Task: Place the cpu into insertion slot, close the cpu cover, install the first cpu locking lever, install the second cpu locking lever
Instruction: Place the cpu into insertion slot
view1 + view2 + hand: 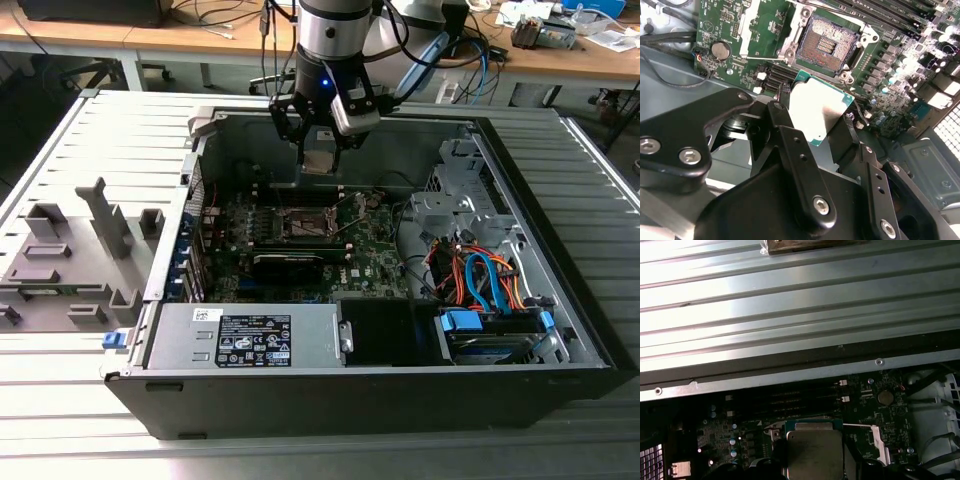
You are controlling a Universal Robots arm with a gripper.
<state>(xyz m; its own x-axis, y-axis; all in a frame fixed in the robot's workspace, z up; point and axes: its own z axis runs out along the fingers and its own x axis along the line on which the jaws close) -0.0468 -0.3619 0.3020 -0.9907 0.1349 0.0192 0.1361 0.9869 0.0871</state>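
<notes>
Currently: gripper [816,111] pinching cpu [822,100] by opposite edges, held flat for seating; bare socket [827,46] below, just beyond fingertips [784,94], not yet filled.

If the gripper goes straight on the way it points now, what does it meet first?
Probably the open insertion slot on the motherboard: the gripper, shut on the cpu, points down at the board, so the cpu would touch first. Whether it's squarely over the slot, I can't tell.

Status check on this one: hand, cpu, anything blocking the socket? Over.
Copy: hand shut on cpu, gripping two opposite edges. It hangs above the motherboard, not yet in the socket. Contacts bare, nothing lying across them.
</notes>
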